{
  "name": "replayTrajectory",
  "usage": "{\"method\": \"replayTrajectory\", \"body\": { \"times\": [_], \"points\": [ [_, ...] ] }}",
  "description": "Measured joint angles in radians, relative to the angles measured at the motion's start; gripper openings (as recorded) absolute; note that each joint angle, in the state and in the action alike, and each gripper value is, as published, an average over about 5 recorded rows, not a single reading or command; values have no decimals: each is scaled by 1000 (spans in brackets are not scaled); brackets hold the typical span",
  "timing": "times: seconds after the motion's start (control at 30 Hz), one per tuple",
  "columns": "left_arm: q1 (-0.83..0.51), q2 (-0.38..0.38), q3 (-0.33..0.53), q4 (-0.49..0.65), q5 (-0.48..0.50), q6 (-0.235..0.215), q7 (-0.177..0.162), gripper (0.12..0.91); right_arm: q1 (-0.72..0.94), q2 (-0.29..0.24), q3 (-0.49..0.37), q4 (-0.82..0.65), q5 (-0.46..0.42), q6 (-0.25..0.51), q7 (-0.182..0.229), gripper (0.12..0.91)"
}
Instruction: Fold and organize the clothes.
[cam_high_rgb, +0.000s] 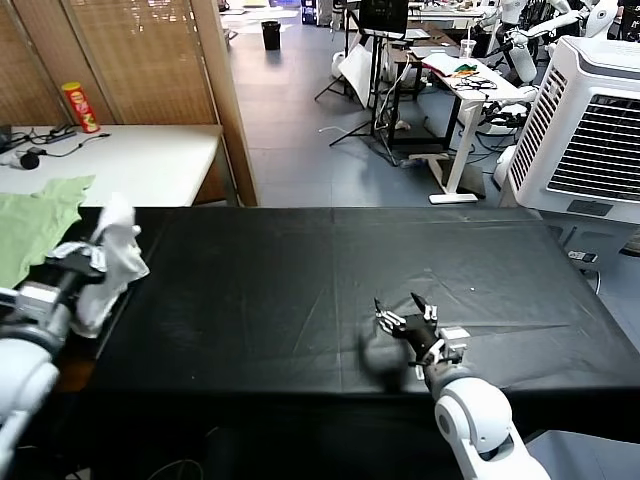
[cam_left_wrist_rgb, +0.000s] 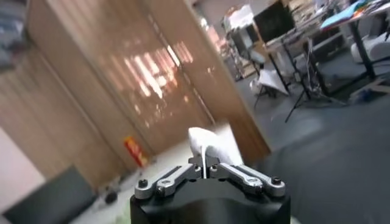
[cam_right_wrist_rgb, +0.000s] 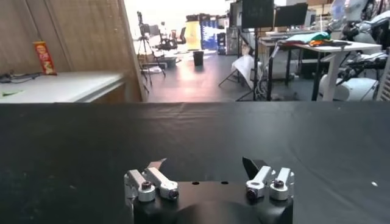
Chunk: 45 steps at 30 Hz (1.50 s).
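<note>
The white T-shirt (cam_high_rgb: 112, 258) hangs bunched up at the left end of the black table (cam_high_rgb: 330, 270), lifted off the surface. My left gripper (cam_high_rgb: 92, 258) is shut on a fold of it; in the left wrist view the white cloth (cam_left_wrist_rgb: 210, 146) rises from between the closed jaws of the left gripper (cam_left_wrist_rgb: 206, 165). My right gripper (cam_high_rgb: 404, 309) rests low over the front middle of the table, open, with nothing between its fingers. The right wrist view shows the right gripper (cam_right_wrist_rgb: 204, 165) with its jaws wide apart above bare black cloth.
A light green garment (cam_high_rgb: 35, 222) lies mostly on the black table's left end, its far edge on a white side table (cam_high_rgb: 130, 160), with a red can (cam_high_rgb: 80, 106) behind it. A white cooling unit (cam_high_rgb: 590, 130) stands at the back right. A wooden partition (cam_high_rgb: 225, 100) stands behind the table.
</note>
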Motion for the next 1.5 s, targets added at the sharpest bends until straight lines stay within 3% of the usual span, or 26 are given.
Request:
{"method": "replayTrajectory", "body": {
  "times": [0.2,0.3,0.53,0.67,0.9,1.23,1.5],
  "points": [
    [-39,-138,233,10,47,-16,-21,155,-19,-2,-1,14,0,-3,0,798],
    [-42,-204,338,18,64,-29,-9,234,-19,-6,-11,15,19,-11,0,798],
    [-37,-272,462,-24,66,-74,58,643,10,-6,-54,5,131,-54,-3,798],
    [-39,-269,462,-45,59,-106,64,779,49,5,-100,-17,219,-86,2,798],
    [-31,-260,411,-56,51,-120,54,798,193,50,-235,-120,328,-103,28,798],
    [22,-287,351,-54,67,-138,32,798,369,180,-365,-339,409,-99,76,795],
    [37,-295,335,-51,68,-142,29,798,435,275,-392,-460,405,-97,69,664]
  ]
}}
